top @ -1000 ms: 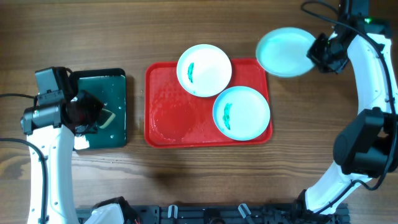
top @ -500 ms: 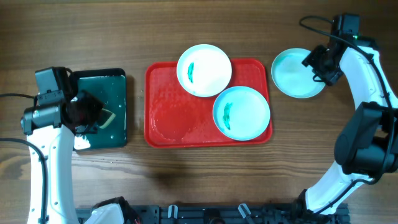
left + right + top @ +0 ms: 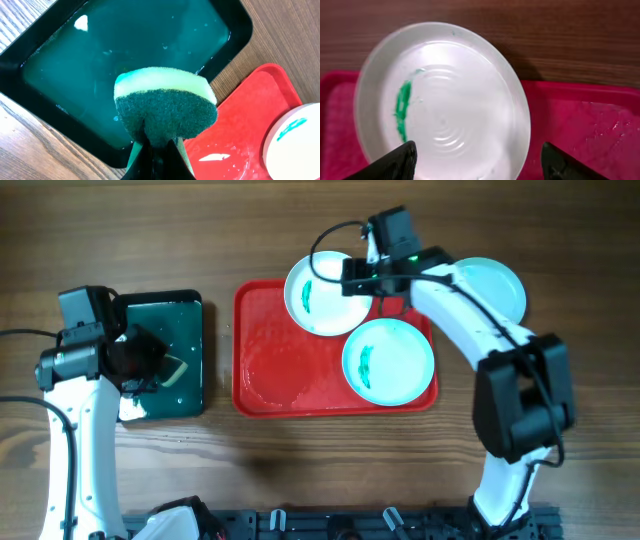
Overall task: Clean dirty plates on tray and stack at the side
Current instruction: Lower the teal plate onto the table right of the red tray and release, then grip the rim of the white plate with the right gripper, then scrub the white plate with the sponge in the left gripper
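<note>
The red tray holds two plates. A white plate with a green smear sits on its far rim, and a pale aqua plate with a green smear lies at its right. A third aqua plate, unsmeared, rests on the table right of the tray. My right gripper hovers open over the white plate, its fingertips spread wide and holding nothing. My left gripper is shut on a green and yellow sponge above the dark tray.
The narrow dark green tray of water sits left of the red tray. Water drops lie on the red tray's bare left half. The left arm stands at the table's left edge.
The right gripper let go of the clean aqua plate on the table right of the tray, opened, and swung left over the white plate. The left arm stayed still.
</note>
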